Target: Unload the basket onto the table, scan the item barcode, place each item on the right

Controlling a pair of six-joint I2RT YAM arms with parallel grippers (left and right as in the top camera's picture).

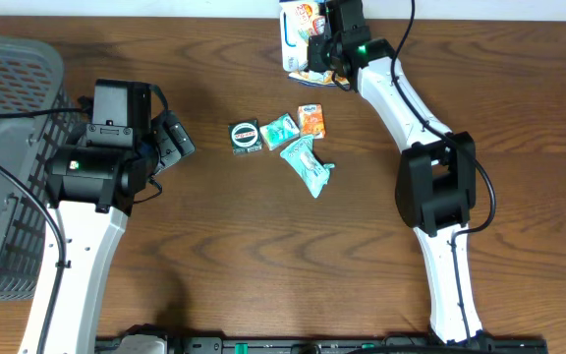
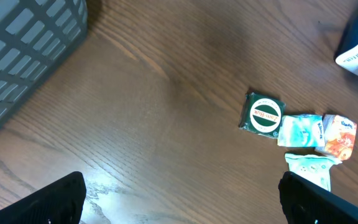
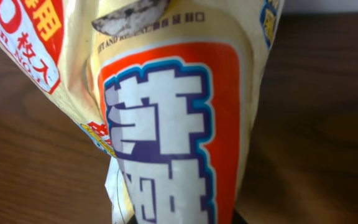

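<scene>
Snack bag (image 1: pixel 299 29) looks light, crinkly and slippery; the right gripper (image 1: pixel 320 49), clamped on its gathered end, seems a sound hold.

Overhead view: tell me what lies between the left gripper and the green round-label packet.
Nothing lies there. The overhead view shows only bare wooden table between the open left gripper and the green packet; the left wrist view agrees.

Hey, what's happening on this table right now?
The right arm's fingers are shut on a snack bag, holding it at the far edge of the table, presumably so its barcode can be scanned. The left arm's fingers hang open over bare wood beside a grey basket, holding nothing. Four small packets lie in the middle, untouched.
</scene>
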